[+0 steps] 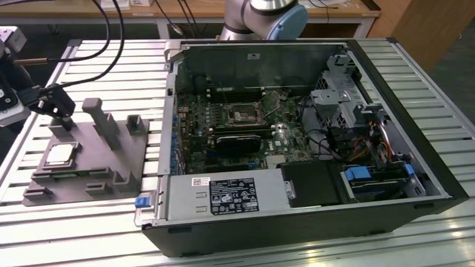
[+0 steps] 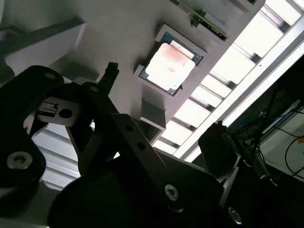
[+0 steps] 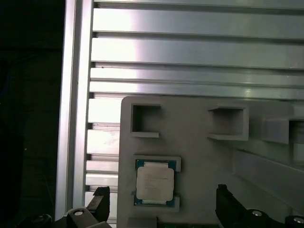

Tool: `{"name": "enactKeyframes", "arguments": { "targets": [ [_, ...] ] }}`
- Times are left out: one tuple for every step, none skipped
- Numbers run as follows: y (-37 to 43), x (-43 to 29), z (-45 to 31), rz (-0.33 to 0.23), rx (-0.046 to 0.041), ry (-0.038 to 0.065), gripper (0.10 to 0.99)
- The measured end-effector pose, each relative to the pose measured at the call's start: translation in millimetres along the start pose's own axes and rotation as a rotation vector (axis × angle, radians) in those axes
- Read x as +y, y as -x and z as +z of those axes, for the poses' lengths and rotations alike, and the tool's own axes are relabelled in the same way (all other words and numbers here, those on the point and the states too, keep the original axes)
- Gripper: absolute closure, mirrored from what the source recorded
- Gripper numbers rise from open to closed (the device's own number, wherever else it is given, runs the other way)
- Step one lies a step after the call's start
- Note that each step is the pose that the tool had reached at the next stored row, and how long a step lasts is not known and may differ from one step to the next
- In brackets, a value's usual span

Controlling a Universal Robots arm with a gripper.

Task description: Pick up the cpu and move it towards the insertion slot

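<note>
Where the end effector stands: a black two-fingered end effector (image 1: 58, 110) on the single arm, poised over the far end of a grey moulded-plastic fixture plate (image 1: 89, 162) at the exterior view's left.
End effector state: fingers (image 3: 100, 199) spread wide with nothing between them, so it holds nothing.
Cpu: a small flat square cpu (image 3: 154, 183) with a dull silvery metal lid and a thin green-and-tan rim. It lies flat in a shallow square pocket of the fixture plate.
Bearing, end effector to cpu: about 6 o'clock in the exterior view, near but apart. In the first wrist view the chip lies between the two fingertips, so I judge it to sit almost directly beneath the end effector.
Long axis: none to speak of, since the chip is square, with its edges parallel to the pocket walls.
Insertion slot: a square black insertion slot (image 1: 243, 114) framed by a thin silver bracket, set in the green circuit board (image 1: 194, 128) inside the open black computer case (image 1: 297, 233). It is at about 3 o'clock from the cpu in the exterior view, well apart.
Fixture texture: matte, with upright posts and square recesses.
Desk: a desk (image 1: 104, 61) of ribbed aluminium slats, bright and reflective.
Progress: by my reading, the pick-up is not yet made.
</note>
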State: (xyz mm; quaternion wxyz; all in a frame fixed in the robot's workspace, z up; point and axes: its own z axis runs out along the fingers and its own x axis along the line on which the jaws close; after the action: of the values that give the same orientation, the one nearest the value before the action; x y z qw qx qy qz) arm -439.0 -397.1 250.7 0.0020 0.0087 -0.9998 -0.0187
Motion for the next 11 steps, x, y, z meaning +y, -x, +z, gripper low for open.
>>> {"name": "enactKeyframes", "arguments": {
  "targets": [
    [-0.4,0.0,1.3,0.001,0.0001,-0.001,0.129],
    [-0.6,-0.1,2.4,0.001,0.0001,-0.001,0.129],
    [-0.8,-0.2,3.3,0.001,0.0001,-0.001,0.129],
    [-1.0,-0.2,4.2,0.001,0.0000,-0.001,0.129],
    [-1.4,-0.2,5.0,0.001,0.0001,-0.001,0.129],
    [-1.7,-0.3,5.8,0.001,0.0002,-0.001,0.129],
    [-1.9,-0.3,6.5,0.001,0.0001,-0.001,0.129],
    [-2.1,-0.3,7.1,0.001,0.0000,-0.001,0.129],
    [-2.4,-0.3,7.8,0.001,0.0000,-0.001,0.129],
    [-2.5,-0.4,8.7,0.001,-0.0001,-0.001,0.129],
    [-2.7,-0.4,9.6,0.001,-0.0002,-0.001,0.129]
  ]
}}
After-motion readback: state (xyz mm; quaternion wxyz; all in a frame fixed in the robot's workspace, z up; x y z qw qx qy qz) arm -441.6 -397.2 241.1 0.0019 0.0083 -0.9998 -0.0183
